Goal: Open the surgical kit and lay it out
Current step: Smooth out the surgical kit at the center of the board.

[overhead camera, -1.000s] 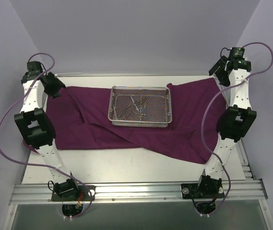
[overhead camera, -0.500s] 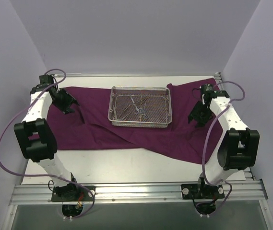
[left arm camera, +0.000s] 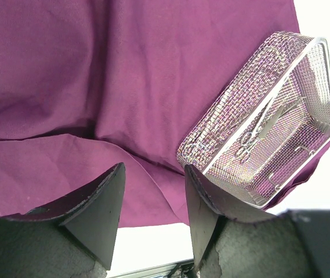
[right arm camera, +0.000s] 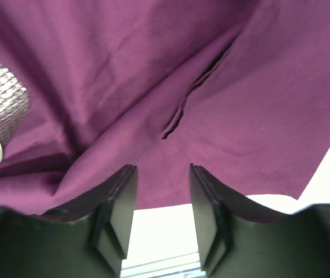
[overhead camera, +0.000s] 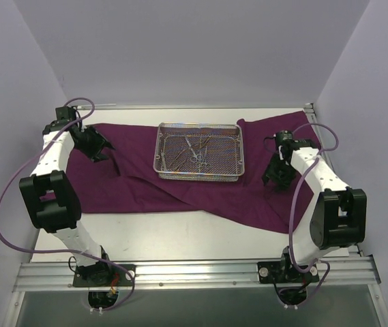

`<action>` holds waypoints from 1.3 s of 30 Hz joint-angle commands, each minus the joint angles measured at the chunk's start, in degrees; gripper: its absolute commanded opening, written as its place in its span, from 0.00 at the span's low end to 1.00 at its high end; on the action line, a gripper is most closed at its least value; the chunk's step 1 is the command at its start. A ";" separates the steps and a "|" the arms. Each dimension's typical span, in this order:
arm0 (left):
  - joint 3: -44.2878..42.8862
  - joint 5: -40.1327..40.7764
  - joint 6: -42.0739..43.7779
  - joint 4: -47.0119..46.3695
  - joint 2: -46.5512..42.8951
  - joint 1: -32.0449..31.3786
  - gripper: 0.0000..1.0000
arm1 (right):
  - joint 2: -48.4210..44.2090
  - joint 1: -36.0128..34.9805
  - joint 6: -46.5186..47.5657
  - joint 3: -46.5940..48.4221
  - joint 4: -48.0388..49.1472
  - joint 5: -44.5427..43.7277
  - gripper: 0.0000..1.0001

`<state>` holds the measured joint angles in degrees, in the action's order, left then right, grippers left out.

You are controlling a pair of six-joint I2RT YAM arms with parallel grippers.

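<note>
Two grippers, both with jaws parted and empty: left gripper at centre left of the top view, right gripper at centre right, each above the purple cloth wrap spread over the table. Wire-mesh tray sits on the cloth, upper centre; slim metal instruments lie inside it.

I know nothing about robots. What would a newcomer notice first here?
A large magenta-purple cloth lies spread over the white table, with a silver wire-mesh tray on its far middle and slim metal instruments inside. The white-and-black left arm and right arm bend in from the sides, with the left tool and right tool open above the cloth, holding nothing.
</note>
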<state>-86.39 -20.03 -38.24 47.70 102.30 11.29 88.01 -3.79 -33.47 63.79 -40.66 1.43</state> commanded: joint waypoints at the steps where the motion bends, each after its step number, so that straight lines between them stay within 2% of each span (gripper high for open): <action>1: -2.82 -1.06 1.32 -0.33 -0.26 -0.21 0.54 | 1.29 -0.16 0.86 -1.39 -0.65 -3.37 0.40; 22: -5.46 -0.97 1.59 0.46 2.90 0.75 0.54 | 9.64 -0.16 2.89 -2.79 2.96 -3.45 0.29; 25: -5.11 -0.97 1.68 0.37 2.90 1.10 0.54 | 9.99 -0.16 2.98 -2.79 2.09 -4.59 0.22; 28: -4.93 -0.97 1.68 0.29 2.90 1.28 0.54 | 8.85 0.19 2.54 -2.79 0.59 -6.61 0.10; 29: -4.93 -1.06 1.68 0.29 2.99 1.28 0.54 | 8.41 0.54 1.58 -2.71 -1.24 -7.49 0.00; 35: -5.10 -0.89 1.76 0.11 4.13 1.28 0.54 | 2.62 7.99 -1.41 0.02 -11.78 -21.45 0.00; 36: -5.02 -0.97 1.85 0.02 4.31 1.37 0.54 | 1.30 12.01 -2.29 0.02 -12.85 -25.73 0.00; 39: -4.67 -1.06 2.11 0.29 4.31 1.89 0.54 | -1.16 18.35 -5.53 -1.30 -16.10 -35.75 0.00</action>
<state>-89.23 -20.43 -37.06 48.07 106.41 12.27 90.98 9.13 -34.37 61.71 -47.11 -18.55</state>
